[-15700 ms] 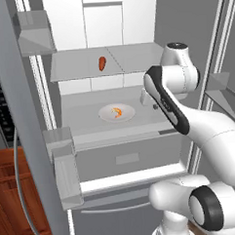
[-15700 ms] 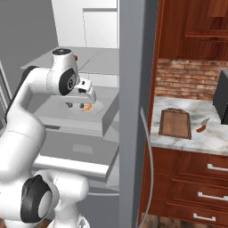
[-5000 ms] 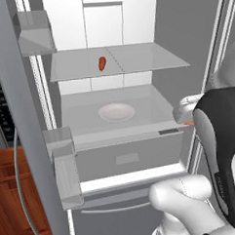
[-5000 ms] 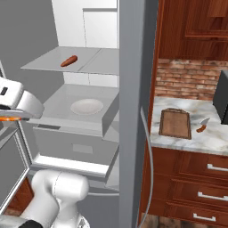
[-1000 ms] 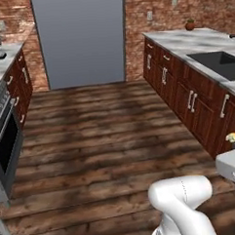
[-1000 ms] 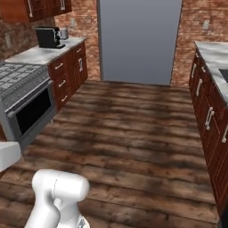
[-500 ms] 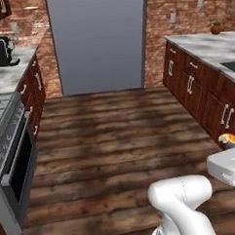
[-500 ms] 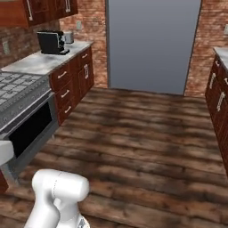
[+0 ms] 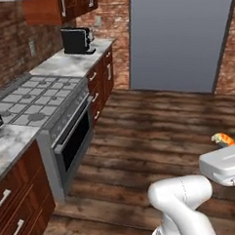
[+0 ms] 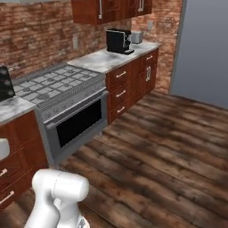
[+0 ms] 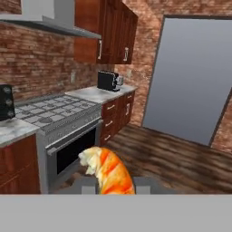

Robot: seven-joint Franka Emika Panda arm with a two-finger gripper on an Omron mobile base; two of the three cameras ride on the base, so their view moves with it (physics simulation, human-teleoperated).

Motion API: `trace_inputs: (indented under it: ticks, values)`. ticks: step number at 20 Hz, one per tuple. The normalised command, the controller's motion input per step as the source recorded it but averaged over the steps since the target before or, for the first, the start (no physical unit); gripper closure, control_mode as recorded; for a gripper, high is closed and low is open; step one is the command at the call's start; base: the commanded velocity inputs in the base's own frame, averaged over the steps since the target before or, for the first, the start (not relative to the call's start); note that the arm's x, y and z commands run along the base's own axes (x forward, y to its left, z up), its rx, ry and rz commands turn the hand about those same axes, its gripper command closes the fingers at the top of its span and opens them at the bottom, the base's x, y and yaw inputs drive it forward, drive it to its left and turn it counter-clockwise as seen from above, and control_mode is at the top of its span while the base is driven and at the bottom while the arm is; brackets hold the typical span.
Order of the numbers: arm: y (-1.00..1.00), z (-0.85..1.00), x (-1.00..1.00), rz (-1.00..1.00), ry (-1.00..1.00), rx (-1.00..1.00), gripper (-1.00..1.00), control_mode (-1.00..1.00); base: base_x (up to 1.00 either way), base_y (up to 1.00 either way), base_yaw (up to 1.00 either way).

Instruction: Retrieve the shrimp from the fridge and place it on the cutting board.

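Orange and pale-streaked, the shrimp (image 11: 108,172) sits clenched in the gripper (image 11: 109,185) at the bottom centre of the hand view, and peeks past the hand at the right edge of the left base view (image 9: 223,139). The carry step is in hand. Ahead lie the stove (image 10: 58,87) and a marble bench (image 10: 111,58) with a coffee maker (image 10: 118,41). Best to keep the grip firm and the hand level while the base turns toward the cutting board.

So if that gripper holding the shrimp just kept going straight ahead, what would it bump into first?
Probably the oven door under the stove, past the shrimp. Depth is hard to judge; it might reach the wooden floor first.
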Motion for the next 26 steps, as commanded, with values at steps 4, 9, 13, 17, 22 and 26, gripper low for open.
trace_inputs:
  ticks: [4,9,13,17,22,26]
  values:
    - [0.00,0.00,0.00,0.00,0.00,0.00,1.00,1.00,-0.32,0.00,0.62]
    - [0.00,0.00,0.00,0.00,0.00,0.00,1.00,1.00,-0.48,-0.07,0.62]
    - [0.00,0.00,0.00,0.00,0.00,0.00,1.00,1.00,-0.35,-0.03,0.43]
    - [0.00,0.00,0.00,0.00,0.00,0.00,1.00,1.00,-0.01,0.00,0.36]
    - [0.00,0.00,0.00,0.00,0.00,0.00,1.00,1.00,0.72,-0.36,0.20]
    - [0.00,0.00,0.00,0.00,0.00,0.00,1.00,1.00,1.00,-0.33,0.23]
